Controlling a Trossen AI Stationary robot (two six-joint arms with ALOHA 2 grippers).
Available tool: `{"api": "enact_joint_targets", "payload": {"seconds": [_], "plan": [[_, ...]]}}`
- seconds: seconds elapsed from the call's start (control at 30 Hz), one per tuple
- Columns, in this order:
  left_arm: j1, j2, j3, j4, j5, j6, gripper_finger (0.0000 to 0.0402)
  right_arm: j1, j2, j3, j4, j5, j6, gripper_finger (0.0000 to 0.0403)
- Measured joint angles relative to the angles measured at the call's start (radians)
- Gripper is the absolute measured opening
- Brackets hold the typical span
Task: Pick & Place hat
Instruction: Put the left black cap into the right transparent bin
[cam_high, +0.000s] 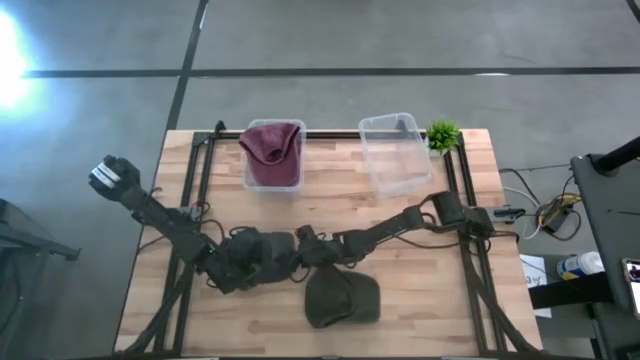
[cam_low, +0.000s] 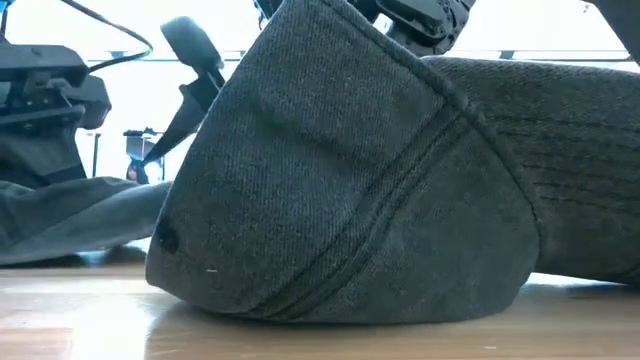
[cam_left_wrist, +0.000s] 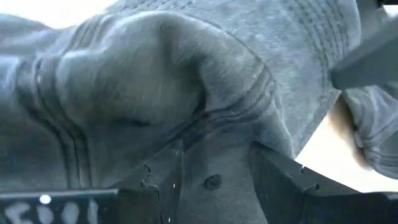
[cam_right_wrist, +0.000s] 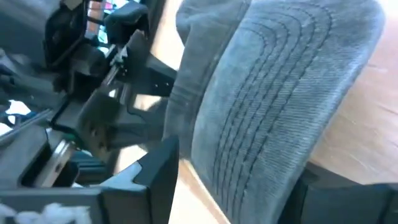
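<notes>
A dark grey-green hat (cam_high: 340, 297) lies near the middle of the table's near edge and fills the low view (cam_low: 340, 200), its underside on the wood. My left gripper (cam_high: 257, 263) comes in from the table's left at the hat's far-left side; in the left wrist view a second grey hat's crown (cam_left_wrist: 155, 93) bulges right before it. My right gripper (cam_high: 312, 255) reaches from the right to the same far side, with the second hat's stitched brim (cam_right_wrist: 267, 93) running between its fingers. Both grippers are part open around the second hat. My left gripper (cam_left_wrist: 214, 186) has a fold of the crown cloth by a small eyelet (cam_left_wrist: 212, 182) between its two fingers, coming slanting down from the table's left. The crown bunches up ahead of the fingers. My right gripper (cam_right_wrist: 239, 193) has the stitched brim's end (cam_right_wrist: 249, 168) between its two fingers, coming slanting from the table's far right. The brim curves up and away from the fingers; the hat's underside (cam_low: 330, 305) stays on the table.
At the far edge stand a clear bin holding a maroon hat (cam_high: 272, 155), an empty clear bin (cam_high: 395, 150) and a small green plant (cam_high: 442, 135). Grey cloth (cam_low: 60, 215) lies low at the left of the low view. Bare wood stretches right of the hat.
</notes>
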Motion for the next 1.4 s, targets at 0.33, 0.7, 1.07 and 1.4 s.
{"api": "enact_joint_targets", "payload": {"seconds": [0.33, 0.7, 1.07, 1.4], "plan": [[-0.001, -0.008, 0.180, -0.077, -0.180, 0.248, 0.0177, -0.001, -0.087, 0.000, -0.074, 0.005, -0.115, 0.0040], [-0.002, -0.037, 0.527, -0.378, -0.423, 0.380, 0.0177, 0.056, -0.369, 0.000, -0.442, 0.334, -0.229, 0.0013], [0.006, -0.049, 0.666, -0.382, -0.616, 0.565, 0.0177, 0.063, -0.745, 0.000, -1.083, 0.960, -0.188, 0.0013], [0.005, -0.044, 0.623, -0.379, -0.572, 0.529, 0.0177, -0.120, -0.804, 0.000, -1.367, 1.038, -0.233, 0.0012]]}}
